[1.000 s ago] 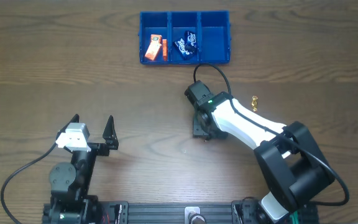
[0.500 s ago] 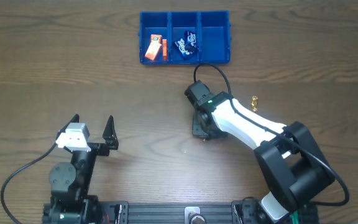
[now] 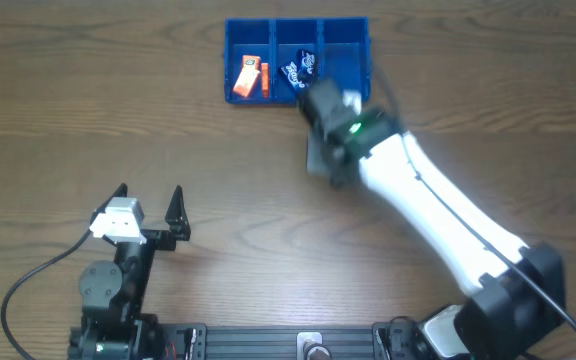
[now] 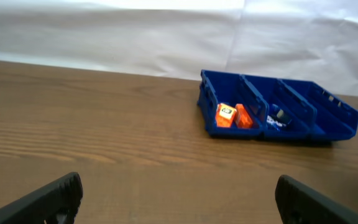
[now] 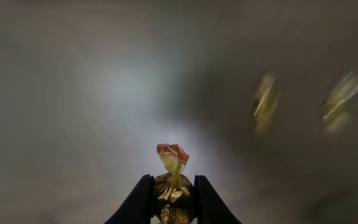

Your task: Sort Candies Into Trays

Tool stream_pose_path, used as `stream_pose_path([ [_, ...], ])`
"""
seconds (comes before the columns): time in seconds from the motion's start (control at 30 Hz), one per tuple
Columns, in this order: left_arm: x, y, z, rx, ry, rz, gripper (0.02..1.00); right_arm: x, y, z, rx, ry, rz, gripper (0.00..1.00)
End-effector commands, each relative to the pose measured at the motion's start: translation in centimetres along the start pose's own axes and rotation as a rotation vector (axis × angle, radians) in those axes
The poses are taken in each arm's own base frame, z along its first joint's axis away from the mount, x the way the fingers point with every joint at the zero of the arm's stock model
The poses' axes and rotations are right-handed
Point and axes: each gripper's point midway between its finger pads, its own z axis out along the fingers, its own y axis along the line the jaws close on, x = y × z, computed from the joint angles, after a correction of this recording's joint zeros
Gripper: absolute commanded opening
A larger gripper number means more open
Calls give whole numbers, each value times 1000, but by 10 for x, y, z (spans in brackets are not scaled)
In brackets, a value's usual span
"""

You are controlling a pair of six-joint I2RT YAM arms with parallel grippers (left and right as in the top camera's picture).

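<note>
My right gripper (image 5: 171, 194) is shut on a gold-wrapped candy (image 5: 172, 163), whose twisted end sticks up between the fingers. In the top view the right gripper (image 3: 325, 152) is raised and shows just below the blue three-compartment tray (image 3: 360, 88) at the back. The tray's left compartment holds orange candies (image 3: 249, 78) and the middle one holds dark blue candies (image 3: 300, 71). The right compartment looks bare. Two blurred gold candies (image 5: 265, 102) lie farther off in the right wrist view. My left gripper (image 3: 150, 207) stands open near the front left, with nothing between its fingers (image 4: 55, 196).
The brown wooden table (image 3: 88, 110) is bare at the left and centre. From the left wrist the tray (image 4: 337, 115) stands far off against a white backdrop (image 4: 104, 37). The white right arm (image 3: 438, 225) stretches diagonally across the right half.
The right arm has lifted off the table and swung up toward the tray, carrying the gold candy. The left arm has not moved.
</note>
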Motion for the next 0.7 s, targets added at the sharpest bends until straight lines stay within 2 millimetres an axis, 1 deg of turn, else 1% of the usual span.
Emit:
stream_pose_path([
  [0.03,17,0,1,7,52,-13,998,-103,-23,-60,118,-295,-13,40],
  [0.07,17,0,1,7,52,-13,998,-119,-24,-63,121,-317,-18,45],
  [0.13,17,0,1,7,52,-13,998,-143,-28,-57,137,-335,-25,49],
  [0.2,17,0,1,7,52,-13,998,-160,-29,-45,148,-346,-23,49],
  [0.23,17,0,1,7,52,-13,996,-171,-30,-34,151,-354,-11,49],
  [0.3,17,0,1,7,52,-13,998,-183,-31,-14,157,-359,4,49],
  [0.33,17,0,1,7,52,-13,998,-187,-30,-1,152,-353,9,49],
  [0.37,17,0,1,7,52,-13,996,-188,-29,7,148,-346,9,49],
  [0.43,17,0,1,7,52,-13,998,-188,-27,30,139,-316,9,51],
  [0.5,17,0,1,7,52,-13,998,-188,-26,42,135,-304,8,51],
  [0.57,17,0,1,7,52,-13,998,-189,-27,49,138,-300,11,58],
  [0.7,17,0,1,7,52,-13,998,-191,-26,51,136,-308,13,95],
])
